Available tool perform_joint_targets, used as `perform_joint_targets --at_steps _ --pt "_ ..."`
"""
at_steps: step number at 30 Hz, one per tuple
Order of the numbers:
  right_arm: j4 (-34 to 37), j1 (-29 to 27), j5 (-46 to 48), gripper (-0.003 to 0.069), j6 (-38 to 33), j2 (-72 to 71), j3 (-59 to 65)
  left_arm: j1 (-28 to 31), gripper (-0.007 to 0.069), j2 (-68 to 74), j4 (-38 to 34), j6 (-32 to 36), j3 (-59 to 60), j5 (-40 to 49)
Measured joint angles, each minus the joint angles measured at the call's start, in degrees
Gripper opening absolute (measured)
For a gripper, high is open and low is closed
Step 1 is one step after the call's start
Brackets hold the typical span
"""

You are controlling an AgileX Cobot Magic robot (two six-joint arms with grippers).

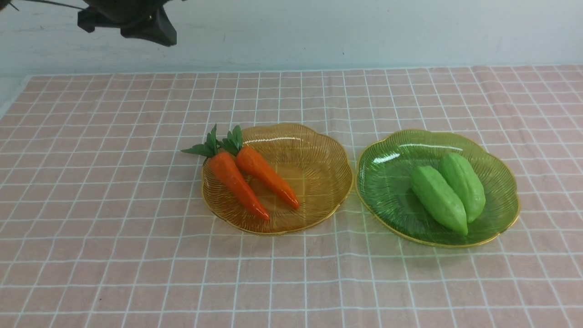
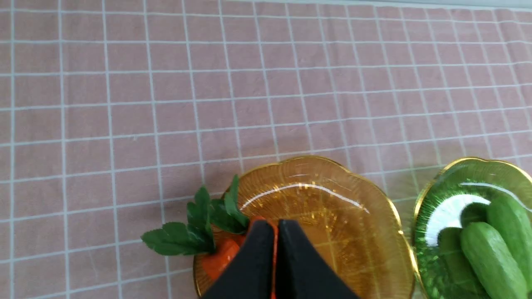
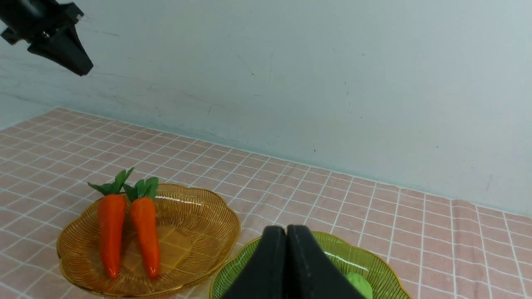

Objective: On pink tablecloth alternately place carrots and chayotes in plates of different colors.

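A pink tablecloth [image 1: 114, 205] with a grid of thin white lines covers the table, and the sorting on it looks finished: nothing lies loose on the cloth, and each kind of toy vegetable sits in its own plate. On the left, the amber plate [image 1: 319, 150] holds both carrots [image 1: 248, 180], side by side and touching near their tops, leafy green ends pointing toward the far left rim and hanging slightly over it, orange tips aimed toward the near side. Just beside it on the right, rims nearly touching, the green plate [image 1: 387, 182] holds both chayotes [image 1: 448, 191], lying pressed against each other at a slant. High above the table at the far left, the left gripper [image 2: 275, 265] hangs with its black jaws pressed together, holding nothing. The right gripper [image 3: 286, 265] sits back from the near edge of the green plate, jaws likewise together and empty. As I judge it, no placing remains.
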Motion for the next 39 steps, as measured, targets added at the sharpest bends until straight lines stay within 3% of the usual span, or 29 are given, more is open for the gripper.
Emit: perform_joint_targets --at_steps 4,10,15,18,22,27,39 --pt "0.0 -3.6 1.7 -0.0015 0.0 -5.2 4.3 -2.5 -0.0003 -10.5 1.8 2.0 7.6 0.1" --pt "0.4 -3.9 1.3 -0.0015 0.0 -6.2 4.4 -2.8 -0.0003 -27.5 9.6 1.8 24.6 0.2" --pt "0.4 -3.9 1.3 -0.0015 0.0 -6.2 4.4 -2.9 -0.0003 -50.2 14.7 2.1 49.6 -0.3" --pt "0.4 -3.9 1.3 -0.0015 0.0 -6.2 4.4 -2.9 -0.0003 -62.9 14.6 3.0 70.4 -11.1" --pt "0.4 -3.9 1.3 -0.0015 0.0 -6.2 4.4 -2.9 -0.0003 -73.1 6.9 3.3 93.3 -30.0" --pt "0.4 -3.9 1.3 -0.0015 0.0 -6.2 4.4 -2.9 -0.0003 -80.4 5.2 3.4 102.4 -42.3" --pt "0.4 -3.9 1.3 -0.0015 0.0 -6.2 4.4 -2.9 -0.0003 -81.6 6.0 3.4 104.0 -39.5"
